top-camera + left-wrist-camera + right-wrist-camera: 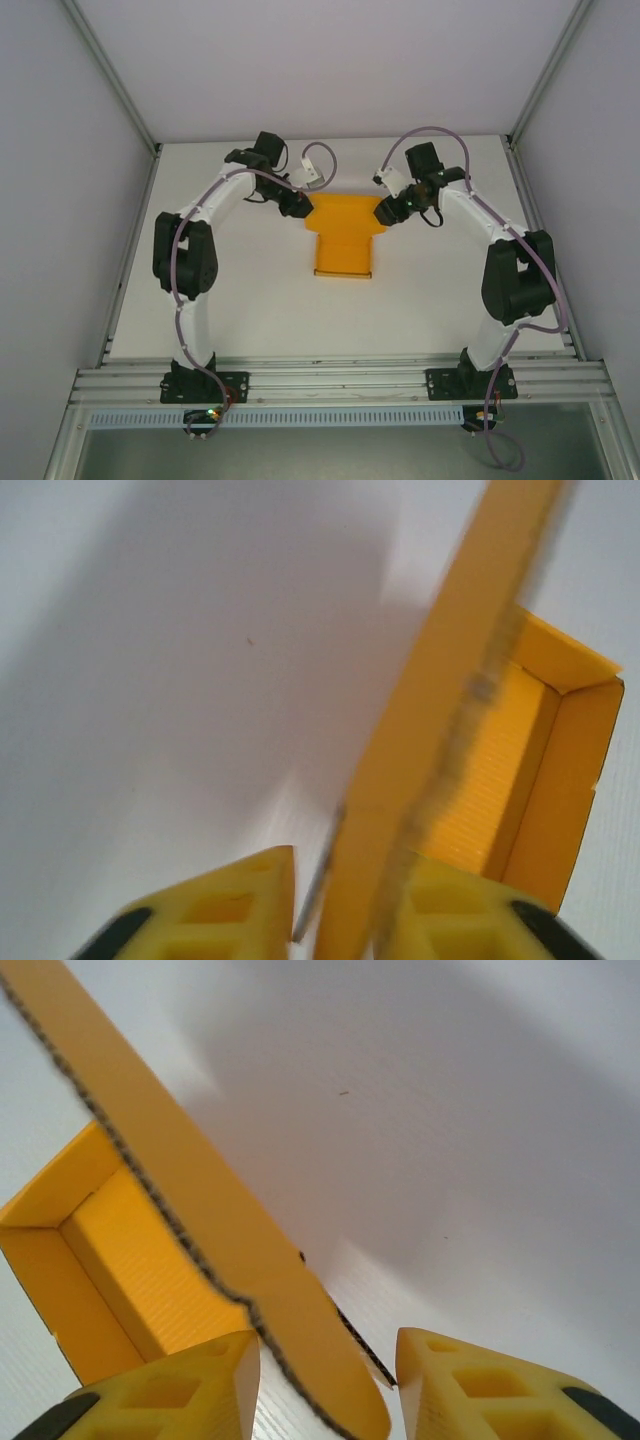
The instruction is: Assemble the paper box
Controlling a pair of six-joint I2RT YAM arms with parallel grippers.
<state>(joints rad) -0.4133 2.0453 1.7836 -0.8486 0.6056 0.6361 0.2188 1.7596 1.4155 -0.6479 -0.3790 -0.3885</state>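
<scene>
The paper box (345, 235) is bright orange-yellow card lying mid-table, wide at the far end and narrower toward me. My left gripper (300, 205) is at its far-left corner and my right gripper (388, 210) at its far-right corner. In the left wrist view a raised flap (440, 710) stands between the yellow fingers (230, 910), with the left gripper (345, 880) closing on it. Behind it the box's folded walls (560, 780) show. In the right wrist view a flap (200, 1210) passes between the fingers (470, 1390) of my right gripper (328, 1360). Its jaws stand apart, with a gap on the right side.
The white table (250, 300) is walled by pale panels on the left (60, 200) and right (600, 200). An aluminium rail (340, 380) with both arm bases runs along the near edge.
</scene>
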